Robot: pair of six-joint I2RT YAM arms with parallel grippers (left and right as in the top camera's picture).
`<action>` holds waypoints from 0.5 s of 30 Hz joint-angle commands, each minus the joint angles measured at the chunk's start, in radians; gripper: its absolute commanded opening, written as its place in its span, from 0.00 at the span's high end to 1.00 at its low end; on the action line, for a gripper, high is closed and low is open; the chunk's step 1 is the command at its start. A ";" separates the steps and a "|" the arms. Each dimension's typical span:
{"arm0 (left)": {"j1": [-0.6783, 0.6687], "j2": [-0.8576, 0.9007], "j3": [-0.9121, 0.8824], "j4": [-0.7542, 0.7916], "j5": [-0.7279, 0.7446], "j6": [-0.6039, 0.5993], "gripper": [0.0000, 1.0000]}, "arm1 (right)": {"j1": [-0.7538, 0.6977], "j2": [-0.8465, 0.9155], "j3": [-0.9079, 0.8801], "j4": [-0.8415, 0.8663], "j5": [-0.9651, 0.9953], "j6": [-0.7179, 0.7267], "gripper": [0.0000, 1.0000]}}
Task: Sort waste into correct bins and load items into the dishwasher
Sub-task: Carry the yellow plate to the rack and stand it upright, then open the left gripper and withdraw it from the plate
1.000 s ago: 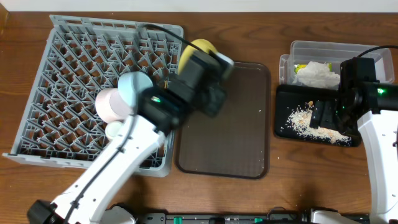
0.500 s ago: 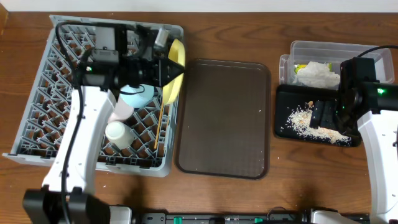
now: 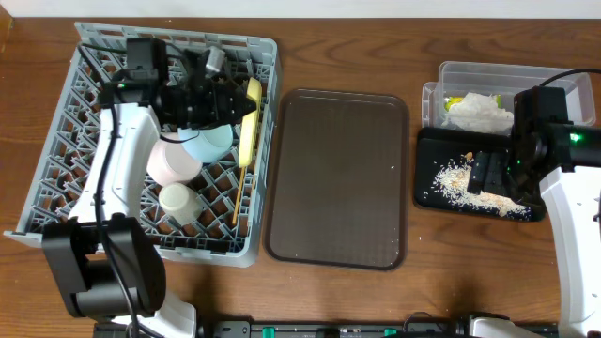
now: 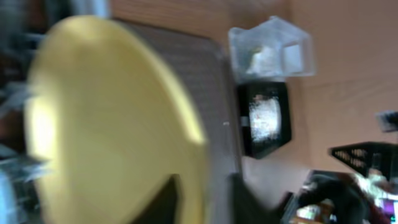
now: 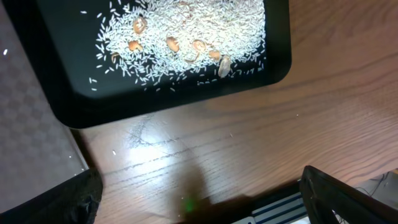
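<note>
My left gripper point(image 3: 235, 105) is opening to let go of the yellow plate point(image 3: 252, 120), which stands on edge in the grey dish rack point(image 3: 103, 84) near its right side. The plate fills the left half of the blurred left wrist view point(image 4: 112, 124). The light blue bowl point(image 3: 208, 143), a white bowl point(image 3: 169, 160) and the chopsticks point(image 3: 242, 178) lie in the rack. My right gripper point(image 5: 199, 199) is open and empty, above the table by the black tray point(image 3: 427, 192) of rice crumbs point(image 5: 180, 25). The clear tub point(image 3: 502, 75) holds the white napkin point(image 3: 479, 113) and the green-yellow wrapper point(image 3: 454, 101).
The dark brown serving tray point(image 3: 343, 178) lies between the rack and the bins. A small white cup point(image 3: 175, 199) sits in the rack near its front. The table's front edge runs just below the rack and serving tray.
My left arm swung the yellow plate left from over the serving tray into the rack and turned it on edge. The right arm has not moved.
</note>
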 commanded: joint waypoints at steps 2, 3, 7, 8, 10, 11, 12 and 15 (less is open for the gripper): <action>0.031 -0.014 0.010 -0.041 -0.082 0.017 0.25 | -0.005 -0.003 0.002 0.001 0.001 0.002 0.01; 0.037 -0.018 0.010 -0.053 -0.083 0.017 0.21 | -0.005 -0.003 0.002 0.006 -0.007 0.001 0.01; 0.049 -0.055 0.010 -0.097 -0.129 0.016 0.17 | -0.005 -0.003 0.002 0.050 -0.106 -0.029 0.01; 0.049 -0.071 0.010 -0.111 -0.163 0.017 0.16 | -0.004 -0.003 0.002 0.065 -0.137 -0.029 0.01; 0.043 -0.111 0.010 -0.142 -0.237 0.017 0.15 | 0.000 -0.003 0.002 0.121 -0.236 -0.046 0.01; 0.039 -0.127 0.010 -0.154 -0.264 0.017 0.15 | 0.003 -0.003 0.002 0.144 -0.280 -0.064 0.01; 0.032 -0.151 0.010 -0.170 -0.304 0.017 0.14 | 0.011 -0.003 0.002 0.189 -0.359 -0.101 0.01; -0.010 -0.219 0.010 -0.213 -0.439 0.017 0.12 | 0.048 -0.003 0.002 0.307 -0.485 -0.158 0.01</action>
